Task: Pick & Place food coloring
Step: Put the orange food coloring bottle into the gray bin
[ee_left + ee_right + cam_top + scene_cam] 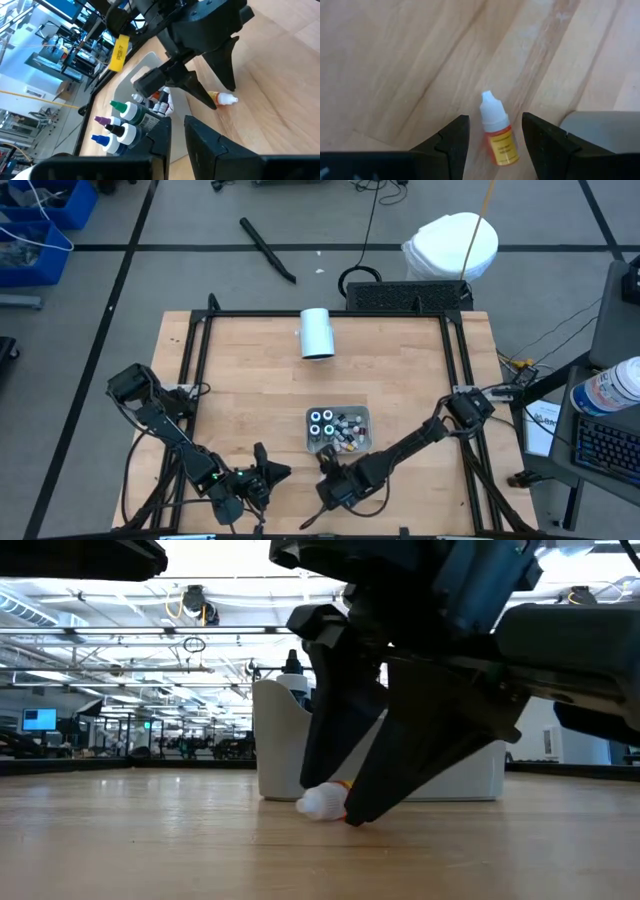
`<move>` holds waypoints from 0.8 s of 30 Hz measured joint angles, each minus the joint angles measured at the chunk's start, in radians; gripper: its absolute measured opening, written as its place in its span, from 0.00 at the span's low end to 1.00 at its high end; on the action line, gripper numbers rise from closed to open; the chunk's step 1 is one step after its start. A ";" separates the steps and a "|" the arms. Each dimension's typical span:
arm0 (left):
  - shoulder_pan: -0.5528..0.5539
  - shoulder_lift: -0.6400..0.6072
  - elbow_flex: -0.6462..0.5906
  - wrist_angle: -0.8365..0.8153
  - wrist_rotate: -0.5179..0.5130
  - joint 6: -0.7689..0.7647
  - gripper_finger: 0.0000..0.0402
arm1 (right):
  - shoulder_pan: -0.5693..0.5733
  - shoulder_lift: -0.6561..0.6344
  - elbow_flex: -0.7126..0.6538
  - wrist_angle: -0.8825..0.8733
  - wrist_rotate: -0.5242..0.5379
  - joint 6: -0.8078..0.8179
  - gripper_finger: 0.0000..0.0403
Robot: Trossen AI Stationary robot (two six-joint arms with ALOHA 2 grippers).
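One small food coloring bottle [498,135], white-capped with an orange-yellow body, lies on its side on the wooden table just off the grey tray's near-left corner [600,127]. My right gripper [495,119] is open and low over the table, one finger on each side of the bottle with a gap on both sides. The low view shows this bottle [325,802] on the wood under the right gripper [345,812]. The other bottles [336,426] are in the tray [366,412]. My left gripper [272,467] waits left of it, its fingers [165,137] a narrow gap apart.
A large white cylinder [317,333] lies on the table toward the far edge. Bottles with green, purple and blue tips [122,122] fill the tray's left end. Black frame rails [195,350] run along the table's sides. Bare wood lies between tray and cylinder.
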 joint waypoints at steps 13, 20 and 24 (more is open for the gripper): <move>0.000 0.000 0.000 -0.001 0.000 -0.006 0.16 | -0.053 -0.003 0.002 -0.042 -0.179 0.048 0.33; 0.000 0.000 0.000 -0.001 0.000 -0.008 0.16 | -0.054 -0.003 0.001 -0.014 -0.221 0.067 0.14; 0.000 0.000 0.000 -0.001 0.000 -0.010 0.16 | -0.046 0.002 -0.001 0.074 -0.232 0.074 0.14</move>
